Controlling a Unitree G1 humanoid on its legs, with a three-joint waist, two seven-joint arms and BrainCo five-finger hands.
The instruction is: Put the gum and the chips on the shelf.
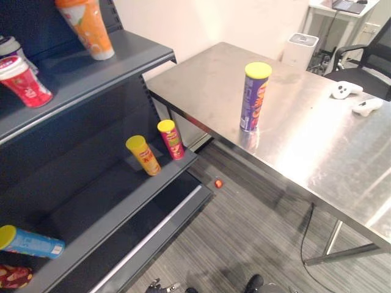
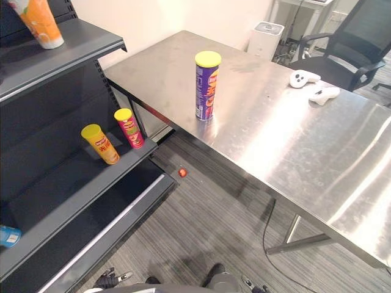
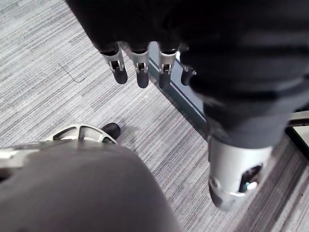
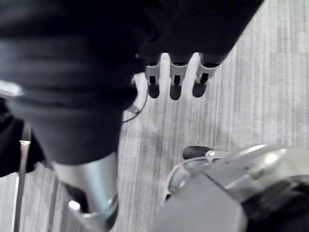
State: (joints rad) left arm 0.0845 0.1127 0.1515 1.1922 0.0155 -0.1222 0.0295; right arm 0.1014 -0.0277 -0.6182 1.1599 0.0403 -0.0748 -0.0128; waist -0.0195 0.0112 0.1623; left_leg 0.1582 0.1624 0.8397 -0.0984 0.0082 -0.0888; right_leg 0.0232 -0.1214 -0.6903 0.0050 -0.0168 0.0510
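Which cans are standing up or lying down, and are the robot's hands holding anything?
Tall purple chips can with yellow lid: upright on the steel table.
Small yellow can: upright on the dark lower shelf.
Small red can: upright beside it.
Blue can: upright.
Left hand: open, empty.
Right hand: open, empty.

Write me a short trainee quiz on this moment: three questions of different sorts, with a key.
1. True or false: the purple chips can stands upright on the steel table.
2. What lies on the floor beside the shelf? A: a small red object. B: a green bottle. C: a spoon.
3. What do the left hand and the right hand hold?
Key: 1 true. 2 A. 3 nothing; both hang over the floor, fingers relaxed.
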